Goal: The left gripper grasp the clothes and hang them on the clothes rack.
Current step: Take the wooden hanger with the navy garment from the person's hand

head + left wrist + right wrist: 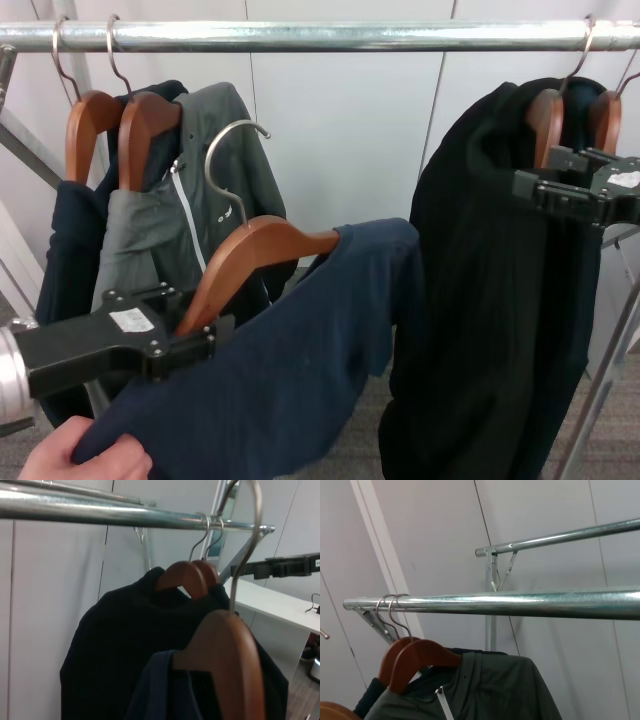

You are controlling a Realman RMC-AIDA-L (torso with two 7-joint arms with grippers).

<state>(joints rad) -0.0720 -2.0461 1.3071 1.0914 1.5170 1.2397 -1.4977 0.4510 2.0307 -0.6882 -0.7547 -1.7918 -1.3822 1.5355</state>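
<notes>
Left hand (185,345) is part open around hanger arm of navy top (290,370), tilted below clothes rack (330,36); hook may miss, garment slipping.

rack (340,36): spans across the top
jacket (200,200): hangs at left
coat (500,280): hangs at right
top (300,340): below rack, between them
left gripper (185,345): at top's hanger end
right gripper (560,190): before coat

Plain indoor test room or lab, bare white panelled walls (340,140), grey carpet floor (350,440), long shiny silver metal clothes rack (330,36), white desk (275,605) with cables at one side
</notes>
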